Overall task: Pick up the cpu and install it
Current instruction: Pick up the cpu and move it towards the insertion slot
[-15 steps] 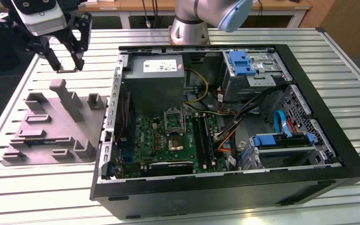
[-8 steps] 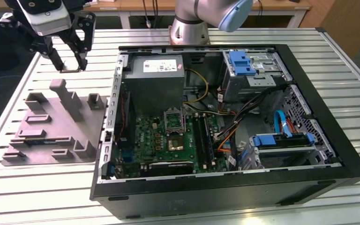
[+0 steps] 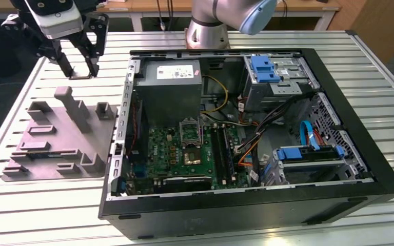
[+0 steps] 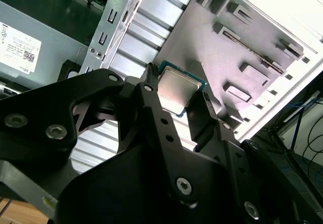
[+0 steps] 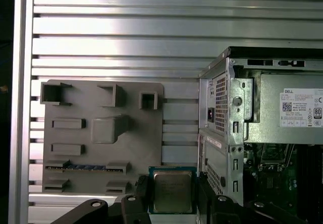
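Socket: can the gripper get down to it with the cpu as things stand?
Probably yes. The gripper is clear of the open case and nothing covers the socket; power supply and cables sit beside it.

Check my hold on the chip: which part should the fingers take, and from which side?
Two opposite edges of the chip, coming from over its flat metal top. It is thin and square, so only the edges give parallel faces, and the underside stays free. The gripper holds it just so, one finger on each edge in both wrist views.
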`<action>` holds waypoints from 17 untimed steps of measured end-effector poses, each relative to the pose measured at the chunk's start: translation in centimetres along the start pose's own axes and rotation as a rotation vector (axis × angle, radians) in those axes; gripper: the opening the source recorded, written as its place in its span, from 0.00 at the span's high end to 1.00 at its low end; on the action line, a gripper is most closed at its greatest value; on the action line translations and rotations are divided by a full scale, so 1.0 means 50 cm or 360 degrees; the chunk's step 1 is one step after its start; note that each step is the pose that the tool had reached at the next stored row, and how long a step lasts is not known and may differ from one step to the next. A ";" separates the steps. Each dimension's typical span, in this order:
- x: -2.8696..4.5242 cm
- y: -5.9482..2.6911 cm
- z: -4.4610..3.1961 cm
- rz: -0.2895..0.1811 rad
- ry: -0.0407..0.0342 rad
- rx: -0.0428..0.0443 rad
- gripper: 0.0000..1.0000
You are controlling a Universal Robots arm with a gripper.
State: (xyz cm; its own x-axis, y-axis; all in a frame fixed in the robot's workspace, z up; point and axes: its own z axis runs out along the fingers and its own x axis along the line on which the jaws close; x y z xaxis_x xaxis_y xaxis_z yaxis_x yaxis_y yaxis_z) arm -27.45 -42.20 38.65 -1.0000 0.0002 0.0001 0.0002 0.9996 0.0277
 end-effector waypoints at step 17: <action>-0.020 0.000 0.000 0.0000 0.0000 0.0000 0.53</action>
State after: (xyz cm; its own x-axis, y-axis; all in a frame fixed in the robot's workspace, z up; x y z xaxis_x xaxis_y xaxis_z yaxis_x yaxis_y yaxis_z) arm -26.46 -42.20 38.64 -1.0000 0.0002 0.0002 0.0002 0.9996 0.0276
